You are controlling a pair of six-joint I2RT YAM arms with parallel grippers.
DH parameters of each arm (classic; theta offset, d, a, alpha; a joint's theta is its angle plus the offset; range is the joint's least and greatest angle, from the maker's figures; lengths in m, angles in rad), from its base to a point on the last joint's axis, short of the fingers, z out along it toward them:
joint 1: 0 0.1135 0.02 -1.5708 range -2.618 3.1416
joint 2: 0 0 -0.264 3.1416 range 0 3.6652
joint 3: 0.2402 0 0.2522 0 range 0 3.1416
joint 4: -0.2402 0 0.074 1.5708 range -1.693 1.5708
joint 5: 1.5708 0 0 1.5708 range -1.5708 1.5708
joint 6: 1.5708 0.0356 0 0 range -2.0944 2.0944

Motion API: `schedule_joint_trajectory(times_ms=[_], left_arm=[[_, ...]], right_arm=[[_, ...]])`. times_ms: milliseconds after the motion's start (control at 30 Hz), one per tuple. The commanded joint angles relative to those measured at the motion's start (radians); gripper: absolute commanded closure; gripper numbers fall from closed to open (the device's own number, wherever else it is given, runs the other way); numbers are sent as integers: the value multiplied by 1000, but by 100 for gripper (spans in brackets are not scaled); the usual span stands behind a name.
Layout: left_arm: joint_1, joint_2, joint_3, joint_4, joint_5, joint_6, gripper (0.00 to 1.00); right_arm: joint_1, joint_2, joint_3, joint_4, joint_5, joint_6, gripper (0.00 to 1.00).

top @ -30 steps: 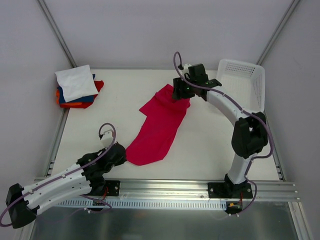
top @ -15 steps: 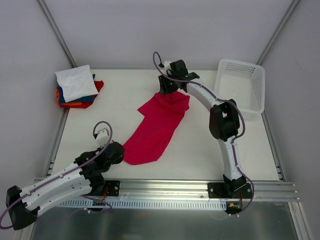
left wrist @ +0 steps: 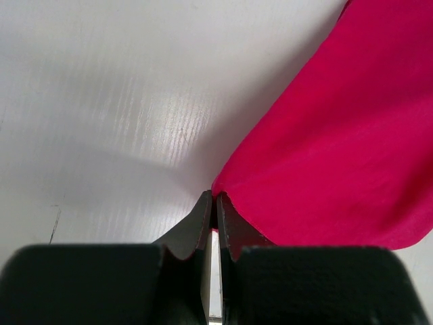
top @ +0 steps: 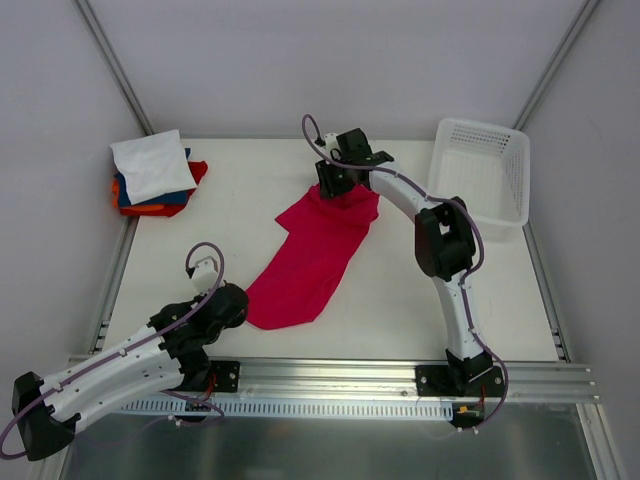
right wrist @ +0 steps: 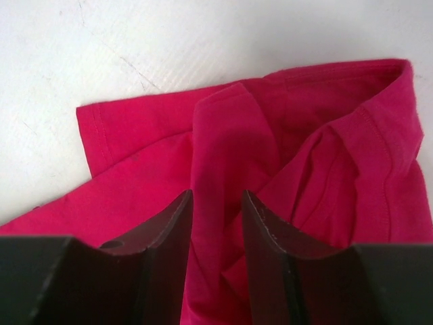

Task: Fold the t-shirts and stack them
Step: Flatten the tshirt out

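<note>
A large crimson-red t-shirt (top: 310,250) lies stretched diagonally across the middle of the table. My left gripper (top: 243,305) is at its near, lower-left end. In the left wrist view the left gripper (left wrist: 214,196) is shut on the corner of the red cloth (left wrist: 338,135). My right gripper (top: 336,188) is down over the shirt's far end. In the right wrist view the right gripper (right wrist: 216,196) has its jaws partly apart, astride a raised fold of the rumpled shirt (right wrist: 270,128). Folded t-shirts (top: 155,175), white on top of blue, orange and red, are stacked at the far left.
A white mesh basket (top: 483,124) stands at the far right corner of the table. Grey walls close in the back and sides. A metal rail (top: 330,375) runs along the near edge between the arm bases.
My right gripper has moved left along the shirt's far end and its jaws have narrowed. The left gripper has drawn the shirt's near corner slightly left.
</note>
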Motion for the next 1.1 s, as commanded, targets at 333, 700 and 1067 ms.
schedule_joint_trajectory(times_ms=[333, 700, 1067], left_arm=[[13, 10, 2, -30, -15, -8, 100], [13, 30, 52, -27, -6, 13, 100], [13, 130, 371, -25, -90, 248, 100]], right_arm=[[15, 2, -49, 52, -45, -4, 82], [15, -70, -72, 44, -7, 2, 100], [15, -357, -34, -89, 68, -56, 100]])
